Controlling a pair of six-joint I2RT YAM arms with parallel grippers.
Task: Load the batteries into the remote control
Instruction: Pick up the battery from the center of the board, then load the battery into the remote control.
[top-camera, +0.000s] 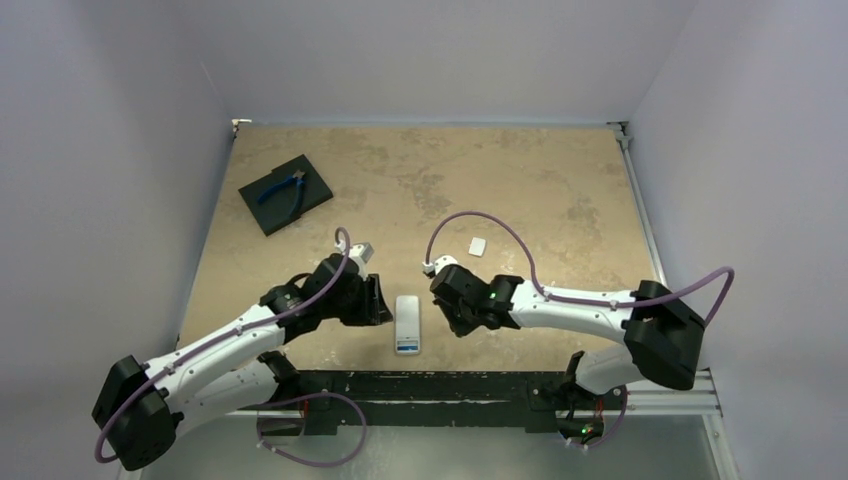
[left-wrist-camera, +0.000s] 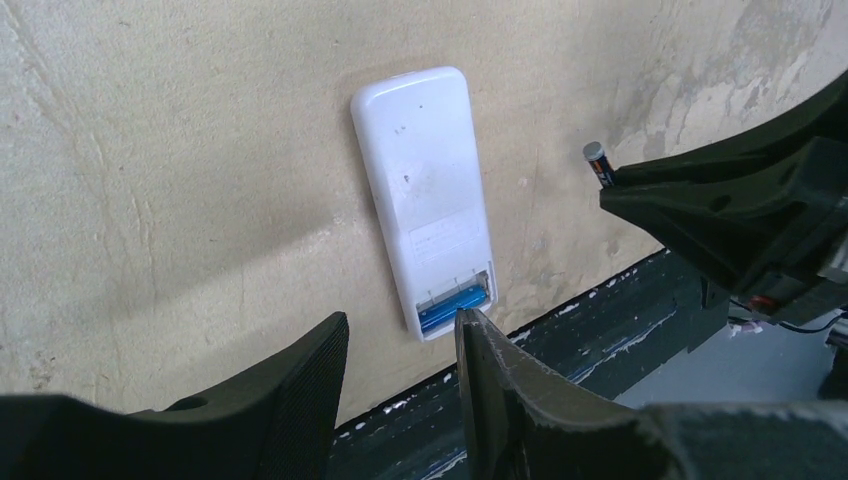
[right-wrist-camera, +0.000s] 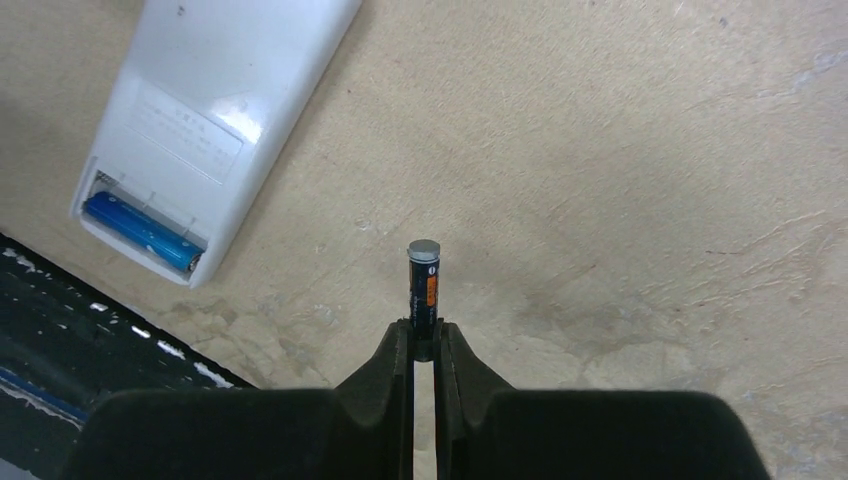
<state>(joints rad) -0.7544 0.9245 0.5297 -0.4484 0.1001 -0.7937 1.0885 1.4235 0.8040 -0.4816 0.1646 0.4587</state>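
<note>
The white remote control (left-wrist-camera: 425, 190) lies back up near the table's front edge, its battery compartment open at the near end. A blue battery (left-wrist-camera: 455, 305) lies inside that compartment, also visible in the right wrist view as the blue battery (right-wrist-camera: 145, 232). My left gripper (left-wrist-camera: 400, 330) stands open just to the left of the remote control, with nothing between its fingers. My right gripper (right-wrist-camera: 423, 335) is shut on the lower end of a dark battery (right-wrist-camera: 424, 280), which sticks out past the fingertips to the right of the remote control (right-wrist-camera: 220, 110).
A black square pad (top-camera: 286, 192) with blue-handled pliers (top-camera: 283, 188) lies at the back left. A small white piece (top-camera: 477, 245) rests behind the right gripper. The table's dark front edge (left-wrist-camera: 560, 340) runs just below the remote.
</note>
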